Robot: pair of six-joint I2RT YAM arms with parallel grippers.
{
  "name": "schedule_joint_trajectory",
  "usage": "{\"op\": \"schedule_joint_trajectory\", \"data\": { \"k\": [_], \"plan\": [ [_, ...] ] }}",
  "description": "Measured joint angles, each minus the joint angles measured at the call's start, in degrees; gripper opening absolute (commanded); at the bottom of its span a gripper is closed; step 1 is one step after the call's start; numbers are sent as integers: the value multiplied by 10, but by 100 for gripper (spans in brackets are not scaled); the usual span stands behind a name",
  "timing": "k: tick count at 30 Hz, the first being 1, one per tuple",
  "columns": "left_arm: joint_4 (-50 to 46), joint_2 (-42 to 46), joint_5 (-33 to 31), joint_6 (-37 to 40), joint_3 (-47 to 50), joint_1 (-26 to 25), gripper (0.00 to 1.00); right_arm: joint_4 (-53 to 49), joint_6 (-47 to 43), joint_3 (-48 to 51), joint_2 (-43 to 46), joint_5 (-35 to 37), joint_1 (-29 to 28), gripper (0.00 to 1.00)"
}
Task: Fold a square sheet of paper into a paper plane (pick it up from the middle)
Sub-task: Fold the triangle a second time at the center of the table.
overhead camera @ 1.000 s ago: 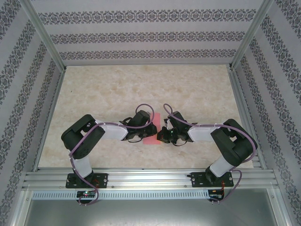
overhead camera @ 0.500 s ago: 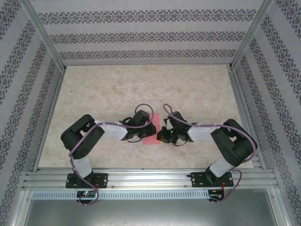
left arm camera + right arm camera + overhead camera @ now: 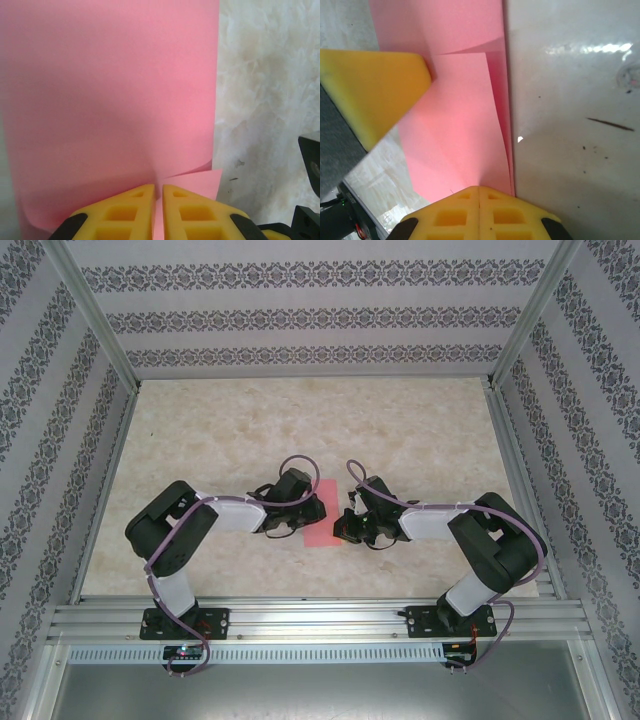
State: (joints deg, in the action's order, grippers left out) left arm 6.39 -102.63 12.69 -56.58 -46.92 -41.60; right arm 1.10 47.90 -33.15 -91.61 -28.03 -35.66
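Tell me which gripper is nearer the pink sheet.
Neither: both touch it. The left gripper slides over the pink sheet from the left, the right gripper pinches it from the right.

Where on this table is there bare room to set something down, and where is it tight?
Free: the far half of the table, between the back wall and the pink sheet. A thin bare strip lies between the sheet and the near rail. Crowded: near centre, where the right hand pinches the sheet while the left hand slides over it.
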Motion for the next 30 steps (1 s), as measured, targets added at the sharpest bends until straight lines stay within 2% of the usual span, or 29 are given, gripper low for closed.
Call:
{"op": "schedule_joint_trajectory", "data": {
  "k": [7, 17, 23, 30],
  "plan": [
    [-7, 12, -9, 18, 9, 45, 15, 0, 0, 0, 0, 3, -2, 1],
    [-20, 43, -26, 41, 30, 71, 19, -3, 0, -2, 0, 3, -2, 1],
    [-20, 89, 3, 47, 33, 68, 19, -10, 0, -6, 0, 4, -2, 2],
    [-15, 85, 45, 47, 24, 25, 16, -19, 0, -10, 0, 5, -2, 2]
  ]
}}
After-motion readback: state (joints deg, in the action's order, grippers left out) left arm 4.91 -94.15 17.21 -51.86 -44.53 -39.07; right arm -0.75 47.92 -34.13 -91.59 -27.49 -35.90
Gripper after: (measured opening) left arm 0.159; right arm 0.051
